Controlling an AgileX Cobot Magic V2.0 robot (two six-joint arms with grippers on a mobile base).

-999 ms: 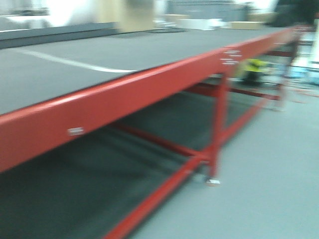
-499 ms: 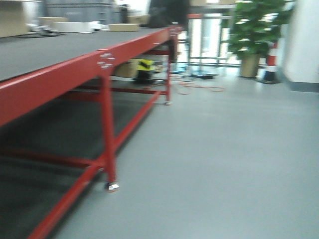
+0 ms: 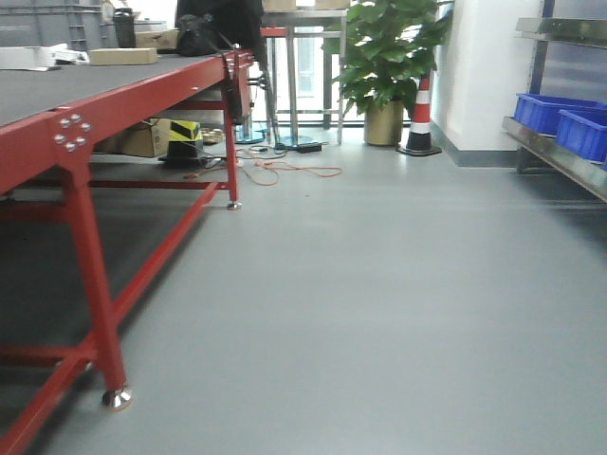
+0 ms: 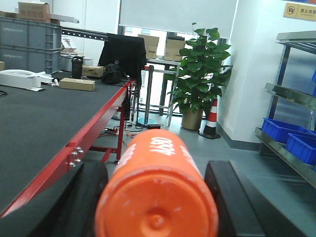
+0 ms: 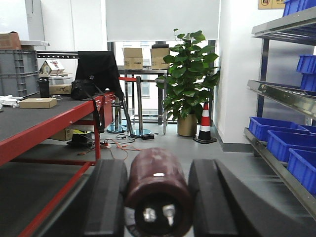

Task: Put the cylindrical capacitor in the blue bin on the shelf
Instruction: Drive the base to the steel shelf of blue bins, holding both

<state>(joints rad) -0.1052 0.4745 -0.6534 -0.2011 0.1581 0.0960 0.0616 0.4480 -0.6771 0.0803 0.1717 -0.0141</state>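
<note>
In the left wrist view my left gripper (image 4: pixel 155 168) is shut on the cylindrical capacitor (image 4: pixel 158 192), an orange-red cylinder with white "4680" on its side, held lengthwise between the black fingers (image 4: pixel 74 197). My right gripper (image 5: pixel 157 168) is shut on a dark maroon cylinder (image 5: pixel 158 190) with two metal terminals on its near end. The shelf (image 3: pixel 560 156), with its shiny steel rail, runs along the right wall and carries blue bins (image 3: pixel 545 112). Both wrist views show the shelf (image 5: pixel 276 158) and a blue bin (image 4: pixel 279 129) ahead to the right. No gripper shows in the front view.
A long red-framed table (image 3: pixel 123 100) with a dark grey mat fills the left side, boxes and a black bag on it. A potted plant (image 3: pixel 384 57), a striped cone (image 3: pixel 420 118) and floor cables (image 3: pixel 285 171) lie ahead. Grey floor (image 3: pixel 379 303) spans between table and shelf.
The front view has swung to the right, away from the red table. The open floor, the plant and the shelf with blue bins have come into sight, and the blur is gone.
</note>
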